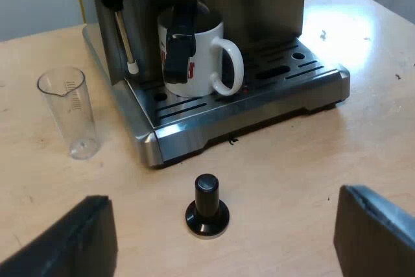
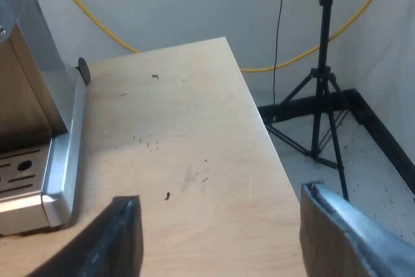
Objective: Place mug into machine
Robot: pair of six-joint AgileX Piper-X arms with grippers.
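A white mug (image 1: 198,56) with red print stands on the espresso machine's drip tray (image 1: 259,98), under the locked-in metal holder whose dark handle (image 1: 179,47) hangs in front of it. The mug's handle points along the tray toward its open side. My left gripper (image 1: 224,241) is open over the wooden table, back from the machine, with nothing between its fingers (image 1: 373,231). My right gripper (image 2: 220,241) is open over bare table beside the machine's tray corner (image 2: 55,186), holding nothing.
A tamper with a black knob (image 1: 207,205) stands on the table between the left gripper and the tray. An empty measuring glass (image 1: 70,111) stands upright beside the machine. The steam wand (image 1: 126,43) hangs near the mug. A tripod (image 2: 321,89) stands on the floor past the table edge.
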